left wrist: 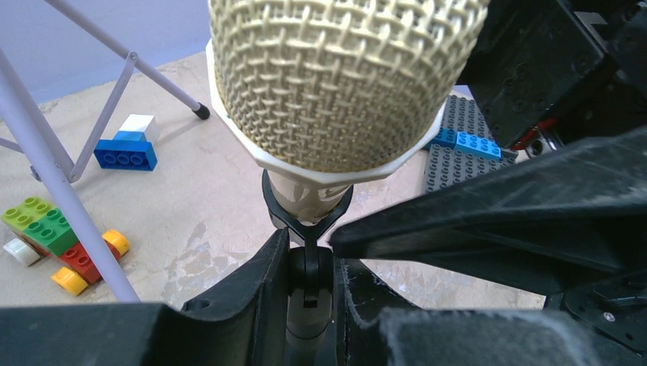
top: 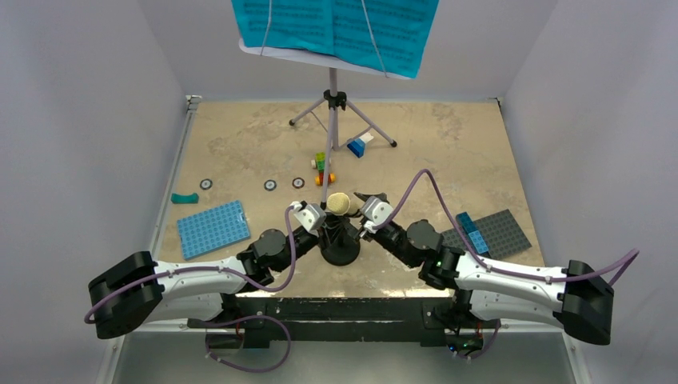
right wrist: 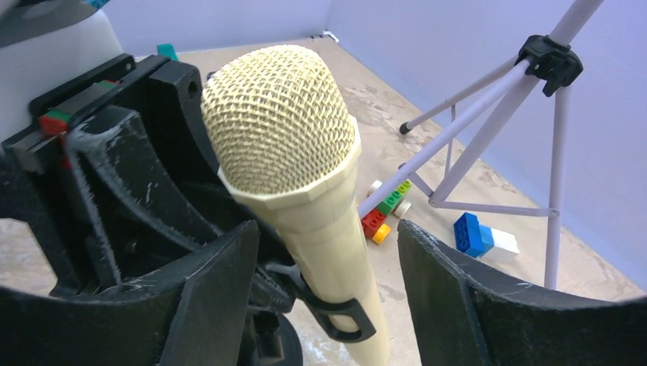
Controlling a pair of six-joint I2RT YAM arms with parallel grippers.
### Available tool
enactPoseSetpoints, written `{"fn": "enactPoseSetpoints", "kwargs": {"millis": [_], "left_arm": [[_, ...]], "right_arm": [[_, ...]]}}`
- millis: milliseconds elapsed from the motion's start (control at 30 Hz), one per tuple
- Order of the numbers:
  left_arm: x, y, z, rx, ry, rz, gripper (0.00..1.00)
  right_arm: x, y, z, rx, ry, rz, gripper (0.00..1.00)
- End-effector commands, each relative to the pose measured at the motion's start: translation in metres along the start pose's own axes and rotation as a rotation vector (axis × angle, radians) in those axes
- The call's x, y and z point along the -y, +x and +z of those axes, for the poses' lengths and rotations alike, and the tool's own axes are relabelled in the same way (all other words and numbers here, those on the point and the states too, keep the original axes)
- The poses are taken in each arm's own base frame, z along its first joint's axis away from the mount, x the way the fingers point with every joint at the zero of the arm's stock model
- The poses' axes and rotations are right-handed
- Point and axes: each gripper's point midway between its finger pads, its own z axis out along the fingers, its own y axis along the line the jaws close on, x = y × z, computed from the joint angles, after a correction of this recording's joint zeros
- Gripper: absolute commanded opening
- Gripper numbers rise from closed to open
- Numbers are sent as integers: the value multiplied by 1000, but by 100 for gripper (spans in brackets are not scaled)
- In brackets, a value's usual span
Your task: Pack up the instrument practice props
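The cream microphone [top: 338, 202] sits tilted in the clip of the black mic stand [top: 340, 252] at the table's near middle. My left gripper [top: 321, 221] is shut on the stand's post [left wrist: 309, 305] just below the clip, under the mic head [left wrist: 336, 76]. My right gripper [top: 357, 211] is open, its jaws straddling the mic's body [right wrist: 336, 244] with a gap on each side. The clip [right wrist: 343, 316] rings the mic's lower end. The lavender music stand [top: 334, 100] stands at the back on its tripod [right wrist: 488, 99] and holds teal pages [top: 336, 28].
A blue baseplate [top: 213, 228] lies at the left. A grey baseplate [top: 500, 232] carrying blue bricks lies at the right. Small coloured bricks [top: 322, 168] and a blue-and-white brick [top: 358, 146] lie near the tripod legs. A teal piece [top: 184, 198] and small black rings [top: 270, 185] lie at the left.
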Motion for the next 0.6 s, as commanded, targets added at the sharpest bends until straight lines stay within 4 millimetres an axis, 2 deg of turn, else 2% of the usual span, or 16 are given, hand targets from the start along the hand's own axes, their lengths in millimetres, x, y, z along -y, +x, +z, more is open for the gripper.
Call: {"fn": "enactPoseSetpoints", "kwargs": {"millis": [0,233,400,500,567], "left_arm": [[7,78,-23,-283,41,-25,0],[8,83,-26,-295,45,-28,0],[9,86,-27,-304,51,-33,0],[10,87,-28,-307,52,-35,0],[10,87,-28,-307,54,-36,0]], "right_arm": [[16,-32,13,92,58,5,66],[23,-20,22,59,96,-22,47],[28,-21,26,71,117,-49,38],[31,-22,29,76,137,-79,27],[35,-23,29,77,156,-90,15]]}}
